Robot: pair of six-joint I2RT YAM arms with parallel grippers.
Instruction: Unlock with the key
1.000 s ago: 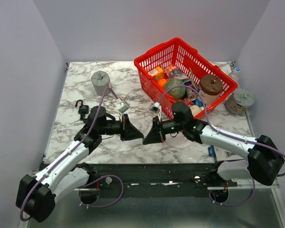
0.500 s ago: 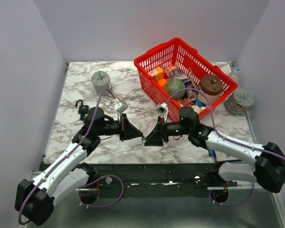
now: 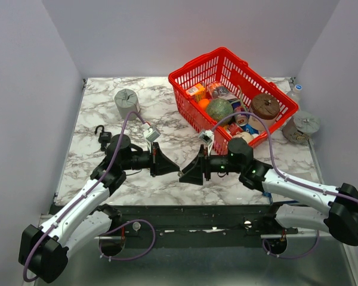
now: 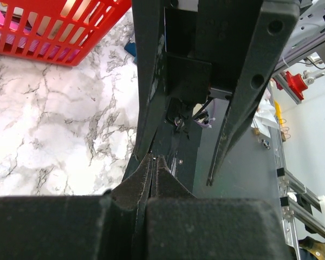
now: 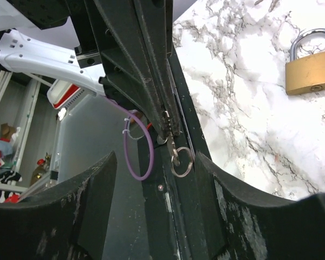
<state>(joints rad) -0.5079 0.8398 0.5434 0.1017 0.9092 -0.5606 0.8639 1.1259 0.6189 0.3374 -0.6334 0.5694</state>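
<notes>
Pinching key [image 5: 175, 150] in clenched left gripper [image 3: 175, 171], ring dangling | right gripper [image 3: 187, 174] released, jaws spread just right of it | brass padlock [image 5: 311, 68] flat on marble table [image 3: 167, 119]

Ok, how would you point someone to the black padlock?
Start at the left side of the white marble table. Nearer the arms and slightly left of the grey slotted cylinder at the back lies the small black padlock with its hooked shackle. It is dark all over, unlike the brass padlock with its silver shackle.
</notes>
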